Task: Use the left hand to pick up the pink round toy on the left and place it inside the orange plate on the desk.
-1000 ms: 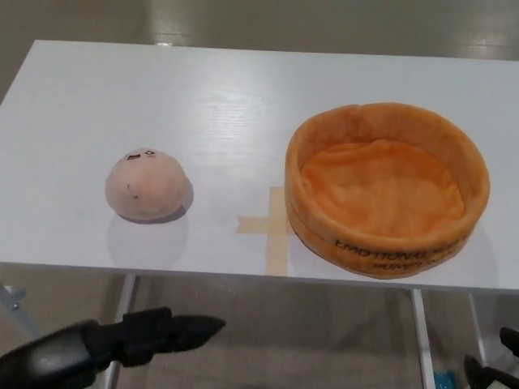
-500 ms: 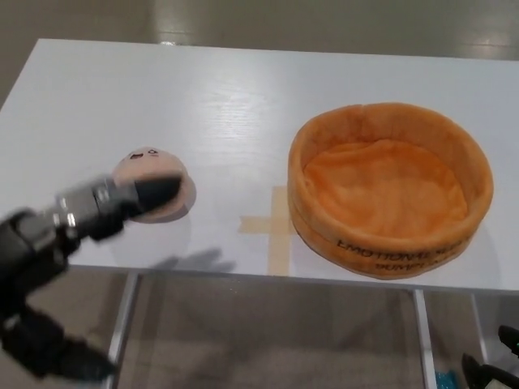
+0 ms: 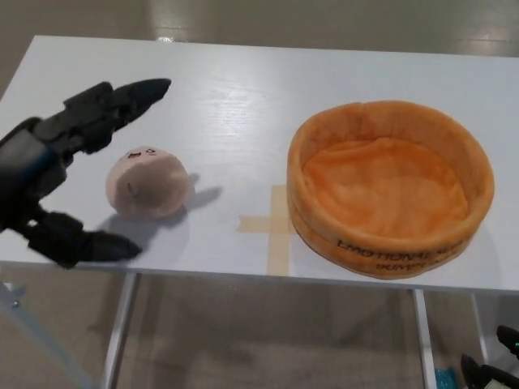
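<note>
The pink round toy (image 3: 148,181) with a small face lies on the left part of the white desk (image 3: 227,105). My left hand (image 3: 61,166) hovers just left of it, open: one finger stretches above and behind the toy, the thumb (image 3: 89,245) sits low in front of it. No finger touches the toy. The orange plush plate (image 3: 389,186) rests empty on the right of the desk. Of my right hand only a small dark bit (image 3: 491,373) shows at the bottom right corner.
A tan tape cross (image 3: 274,225) marks the desk between toy and plate. The desk's front edge runs below the toy, with white legs (image 3: 119,324) and floor underneath.
My left hand rose from below the desk's front edge to the toy's left side and spread its fingers around it. Toy and plate stayed where they were.
</note>
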